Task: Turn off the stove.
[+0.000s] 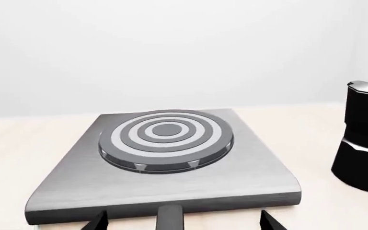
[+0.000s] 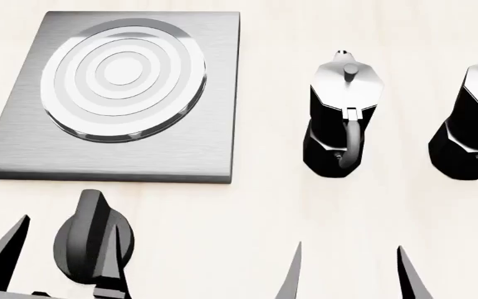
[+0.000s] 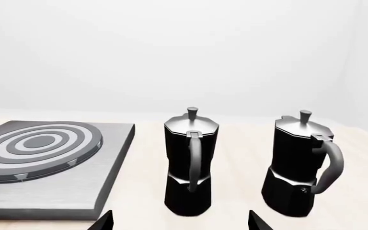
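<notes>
The stove [image 2: 222,93], a flat square slab of brushed grey metal, lies flat on the pale table [image 2: 264,205] at the left side of the head view. Its round burner [image 2: 122,78] of concentric rings sits centred on the slab. The separate black ridged knob [image 2: 89,240] rests on the table just in front of the slab's near edge, apart from it.

The left gripper [image 2: 60,258] stands around the knob with jaws open, one finger on each side. The inner finger appears to touch the knob, but contact cannot be confirmed from this angle. The right gripper [image 2: 351,274] hangs over bare table, jaws open and holding nothing, near the front of the pots.

Two black and silver moka pots stand upright to the right of the stove. The nearer moka pot [image 2: 343,118] is just beside the slab; the farther moka pot [image 2: 472,124] stands at the right edge
</notes>
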You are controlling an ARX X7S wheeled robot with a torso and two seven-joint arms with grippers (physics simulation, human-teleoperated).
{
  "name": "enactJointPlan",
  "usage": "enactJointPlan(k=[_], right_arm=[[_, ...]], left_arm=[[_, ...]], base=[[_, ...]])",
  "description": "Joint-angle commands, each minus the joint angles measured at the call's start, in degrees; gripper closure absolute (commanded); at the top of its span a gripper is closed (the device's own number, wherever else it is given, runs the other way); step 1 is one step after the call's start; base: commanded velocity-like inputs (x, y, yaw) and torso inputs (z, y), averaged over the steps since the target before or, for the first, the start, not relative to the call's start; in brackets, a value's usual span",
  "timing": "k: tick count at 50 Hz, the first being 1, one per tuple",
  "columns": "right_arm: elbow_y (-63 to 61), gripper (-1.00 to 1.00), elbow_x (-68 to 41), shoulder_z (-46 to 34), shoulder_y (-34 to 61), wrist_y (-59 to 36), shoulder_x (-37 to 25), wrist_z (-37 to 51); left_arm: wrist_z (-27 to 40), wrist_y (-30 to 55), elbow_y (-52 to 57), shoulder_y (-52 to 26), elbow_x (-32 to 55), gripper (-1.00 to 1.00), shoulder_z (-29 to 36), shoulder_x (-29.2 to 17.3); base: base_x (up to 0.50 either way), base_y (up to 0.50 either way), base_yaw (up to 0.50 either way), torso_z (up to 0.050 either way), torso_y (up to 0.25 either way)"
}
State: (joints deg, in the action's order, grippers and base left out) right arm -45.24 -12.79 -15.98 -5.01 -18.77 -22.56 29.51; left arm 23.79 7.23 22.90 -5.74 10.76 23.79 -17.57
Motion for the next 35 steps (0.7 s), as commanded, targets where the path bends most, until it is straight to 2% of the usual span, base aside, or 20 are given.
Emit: enactJointPlan(k=[1,35], right_arm=[[0.2,-1.00,-0.1,-0.1,0.0,0.3,-0.2,0.1],[0.1,-1.00,-0.7,-0.3,0.1,0.5,-0.6,0.5]], left_arm=[[0.2,-1.1,-1.6,0.2,-0.2,-1.00,0.0,-0.1],[-0.4,-2.4,-10.0,-3.3,2.4,-1.00,-1.0,1.2]], base=[[0.00,0.00,0.00,0.000,0.000],[0.00,0.00,0.00,0.000,0.000]])
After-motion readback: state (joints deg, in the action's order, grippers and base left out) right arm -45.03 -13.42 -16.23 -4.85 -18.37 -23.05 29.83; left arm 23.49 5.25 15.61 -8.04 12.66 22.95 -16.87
